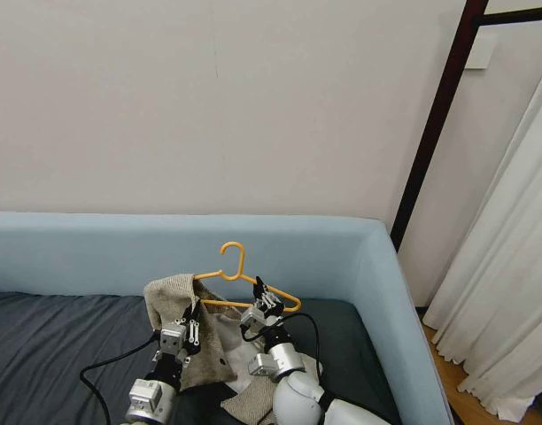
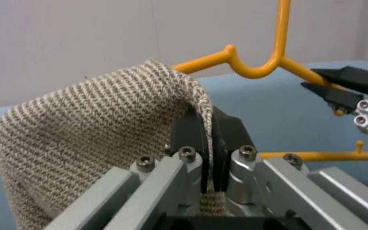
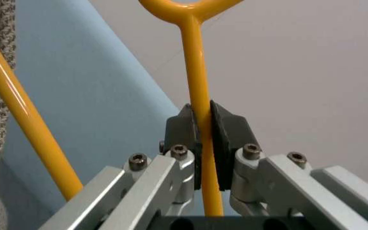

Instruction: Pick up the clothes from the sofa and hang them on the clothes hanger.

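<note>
The knitted garment [image 2: 75,139] is beige flecked with brown — a fine ribbed weave; the slim hooked hanger [image 3: 197,72] orange-yellow; the padded sofa [image 1: 94,252] pale blue, its seat [image 1: 50,341] charcoal.

Beige knit garment [image 1: 178,305] drapes one arm of the upright orange hanger [image 1: 241,264].

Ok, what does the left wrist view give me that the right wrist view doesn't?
Left wrist view: the left gripper shut on the knit garment's edge, which drapes over the orange hanger's shoulder. Right wrist view: the right gripper's pads clamped on the hanger rod, close up. Both: the hanger, the garment and the blue sofa back.
</note>
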{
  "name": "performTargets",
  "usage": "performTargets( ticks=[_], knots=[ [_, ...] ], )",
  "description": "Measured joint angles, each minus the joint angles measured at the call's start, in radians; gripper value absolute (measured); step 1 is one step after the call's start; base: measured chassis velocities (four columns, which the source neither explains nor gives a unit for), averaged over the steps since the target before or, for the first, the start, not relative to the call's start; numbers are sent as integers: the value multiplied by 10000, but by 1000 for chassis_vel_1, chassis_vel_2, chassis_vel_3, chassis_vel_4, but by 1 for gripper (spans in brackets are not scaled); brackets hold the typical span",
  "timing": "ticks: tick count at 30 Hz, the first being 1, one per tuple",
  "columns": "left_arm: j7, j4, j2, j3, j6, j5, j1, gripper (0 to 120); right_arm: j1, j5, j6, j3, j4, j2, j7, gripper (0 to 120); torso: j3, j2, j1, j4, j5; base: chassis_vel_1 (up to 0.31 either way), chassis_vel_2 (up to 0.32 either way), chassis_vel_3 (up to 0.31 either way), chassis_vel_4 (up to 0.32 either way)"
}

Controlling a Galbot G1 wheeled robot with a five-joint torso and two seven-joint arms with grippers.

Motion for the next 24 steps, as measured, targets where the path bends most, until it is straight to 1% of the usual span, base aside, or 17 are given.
performTargets(
  ticks=[6, 10, 14, 18, 24],
  knots=[
    [-13, -200, -24, 2, 12, -72, -48, 0, -43, -285, 119, -104, -310, 85, 0, 5, 0, 0, 0, 0, 1, 0, 0, 0, 0],
    [-5, -136, -24, 49, 6, -24, 3, 0, -66, -360, 220, -116, -424, 155, 0, 5, 0, 0, 0, 0, 2, 0, 0, 0, 0],
    [9, 92, -51, 184, -65, 131, 41, 0, -61, -198, 430, -104, -379, 257, 14, 5, 0, 0, 0, 0, 0, 0, 0, 0, 0],
    [26, 265, -100, 289, -119, 241, 42, 0, -11, 268, 769, 29, -203, 350, 152, 5, 0, 0, 0, 1, 0, 0, 0, 0, 0],
    [25, 449, -125, 189, -240, 386, 32, 0, -22, 641, 856, 281, -49, 240, 293, 5, 0, 0, 0, 1, 1, 0, 0, 0, 0]
  ],
)
